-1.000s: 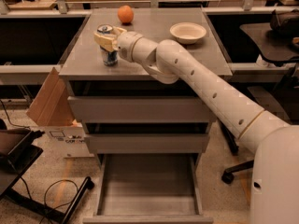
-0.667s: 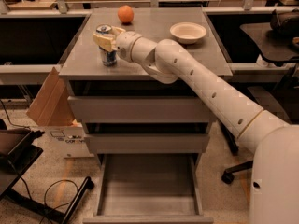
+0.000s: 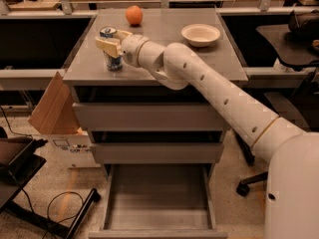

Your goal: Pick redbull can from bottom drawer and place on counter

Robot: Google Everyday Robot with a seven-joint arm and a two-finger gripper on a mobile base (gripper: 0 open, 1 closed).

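The redbull can (image 3: pixel 114 62) stands upright on the left part of the grey counter (image 3: pixel 214 59), its silver top showing. My gripper (image 3: pixel 113 41) reaches in from the right and its cream fingers (image 3: pixel 107 46) sit on either side of the can's upper half, opening to release it. The can's base looks to rest on the counter. The bottom drawer (image 3: pixel 157 200) is pulled out below and shows an empty grey tray. My white arm stretches across the counter's front right.
An orange fruit (image 3: pixel 133 15) sits at the counter's back, behind the can. A white bowl (image 3: pixel 200 34) sits at the back right. A cardboard box (image 3: pixel 52 111) leans left of the cabinet. A black stand (image 3: pixel 20 168) and cables lie lower left; a chair (image 3: pixel 291 39) stands right.
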